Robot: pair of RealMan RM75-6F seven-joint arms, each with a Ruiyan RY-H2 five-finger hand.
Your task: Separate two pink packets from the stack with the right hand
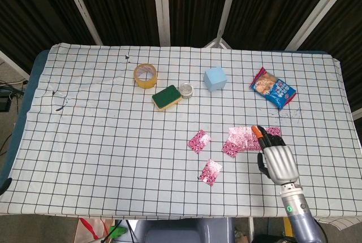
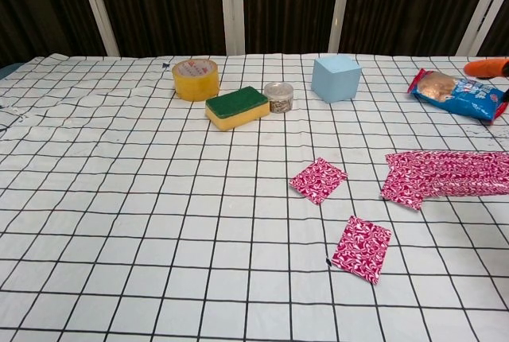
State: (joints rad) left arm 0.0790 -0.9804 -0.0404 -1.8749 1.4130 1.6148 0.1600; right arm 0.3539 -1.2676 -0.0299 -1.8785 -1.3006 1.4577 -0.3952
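Note:
A stack of pink packets lies fanned out on the checked cloth at the right. Two single pink packets lie apart from it: one to its left, another nearer the front edge. My right hand hovers over the right part of the stack, palm down and holding nothing. Its orange fingertip is over the stack. In the chest view only that orange fingertip shows at the right edge. My left hand is out of sight.
At the back stand a yellow tape roll, a green and yellow sponge, a small tin and a light blue cube. A snack bag lies at the back right. The table's front edge is close below the hand.

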